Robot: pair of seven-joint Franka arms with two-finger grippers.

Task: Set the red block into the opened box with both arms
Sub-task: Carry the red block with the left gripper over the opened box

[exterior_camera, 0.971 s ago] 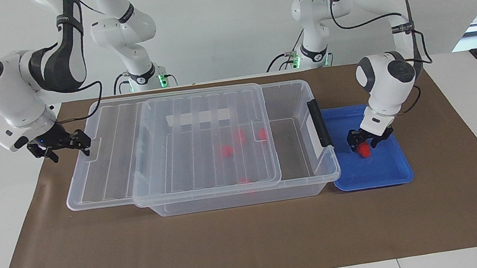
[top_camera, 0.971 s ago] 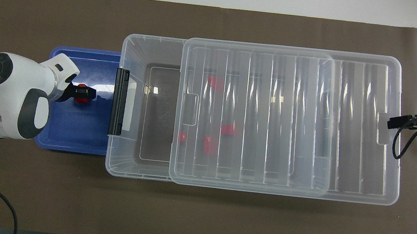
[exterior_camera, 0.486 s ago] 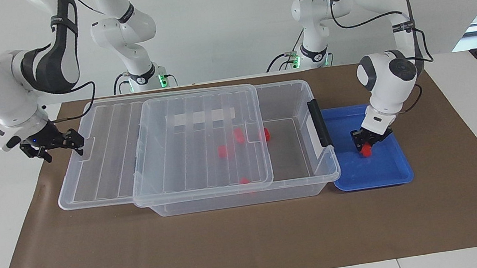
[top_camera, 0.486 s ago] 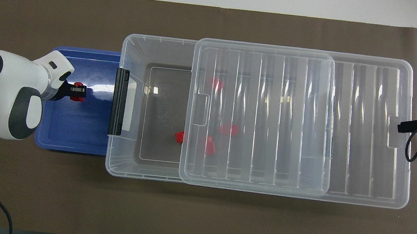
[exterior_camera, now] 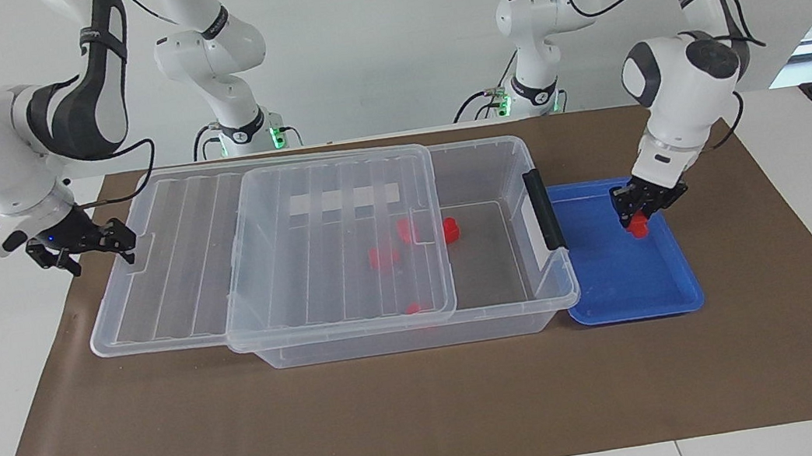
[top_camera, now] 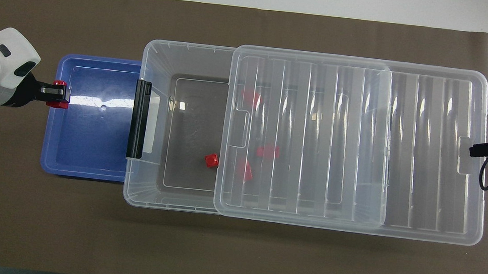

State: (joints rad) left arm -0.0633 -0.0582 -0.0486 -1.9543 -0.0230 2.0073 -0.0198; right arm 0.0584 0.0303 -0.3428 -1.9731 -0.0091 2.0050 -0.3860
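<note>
Brown paper (exterior_camera: 415,415) is covering the table beneath the box (exterior_camera: 517,299), whose ribbed lid (exterior_camera: 287,275) is sitting slid toward the right arm's end, blurring several loose red blocks (top_camera: 211,160) on the floor inside. Beside the box's latched end, the blue tray (exterior_camera: 619,294) is lying under the left gripper (exterior_camera: 637,215), which is clamped tight on the red block (exterior_camera: 638,229), lifted over the tray. At the lid's tab, the right gripper (exterior_camera: 111,242) is spreading its fingers wide; contact is hard to judge.
</note>
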